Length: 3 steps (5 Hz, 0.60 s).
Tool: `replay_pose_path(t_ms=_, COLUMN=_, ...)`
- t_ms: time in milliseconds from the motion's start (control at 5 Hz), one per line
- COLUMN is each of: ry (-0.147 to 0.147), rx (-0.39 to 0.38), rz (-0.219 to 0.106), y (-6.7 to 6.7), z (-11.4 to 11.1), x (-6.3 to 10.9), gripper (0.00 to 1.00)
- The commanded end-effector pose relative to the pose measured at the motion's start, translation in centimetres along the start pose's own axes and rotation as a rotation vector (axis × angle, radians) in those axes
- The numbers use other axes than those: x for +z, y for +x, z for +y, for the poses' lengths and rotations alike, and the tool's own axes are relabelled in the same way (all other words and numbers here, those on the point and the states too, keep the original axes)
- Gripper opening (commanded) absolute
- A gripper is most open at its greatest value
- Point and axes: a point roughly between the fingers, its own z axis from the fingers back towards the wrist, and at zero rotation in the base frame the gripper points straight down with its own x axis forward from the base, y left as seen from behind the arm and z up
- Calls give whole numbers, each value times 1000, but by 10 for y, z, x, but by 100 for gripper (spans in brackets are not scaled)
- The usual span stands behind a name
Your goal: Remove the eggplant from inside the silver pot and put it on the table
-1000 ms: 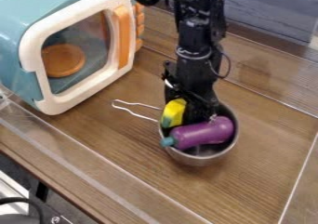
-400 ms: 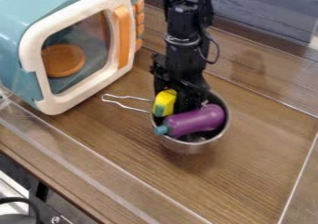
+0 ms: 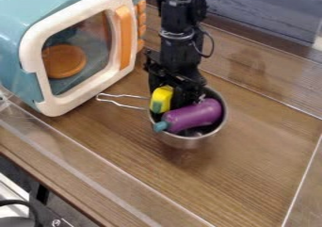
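Glossy purple plastic eggplant in shiny silver pot: light, stiff, probably slippery. Grab mid-body. Black gripper dips into pot; can't tell its jaw state.

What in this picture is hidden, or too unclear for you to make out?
All from the single camera view:
- Whether the jaws of the gripper hold the eggplant: the arm's body blocks the contact.
- The inside floor of the silver pot: the eggplant and a yellow piece cover it.
- The arm's upper part: cut off by the top edge.
- What the round orange item in the toy microwave is: too blurred.
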Motion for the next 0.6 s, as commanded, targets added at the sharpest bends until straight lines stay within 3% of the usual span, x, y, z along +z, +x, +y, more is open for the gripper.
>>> replay_pose_path(t_ms=0, ry=17, rx=50, rz=-83, y=9, z=-2, x=28, gripper=0)
replay_pose_path(t_ms=400, ry=37, rx=-87, rz=-85, y=1, z=-1, x=56, gripper=0)
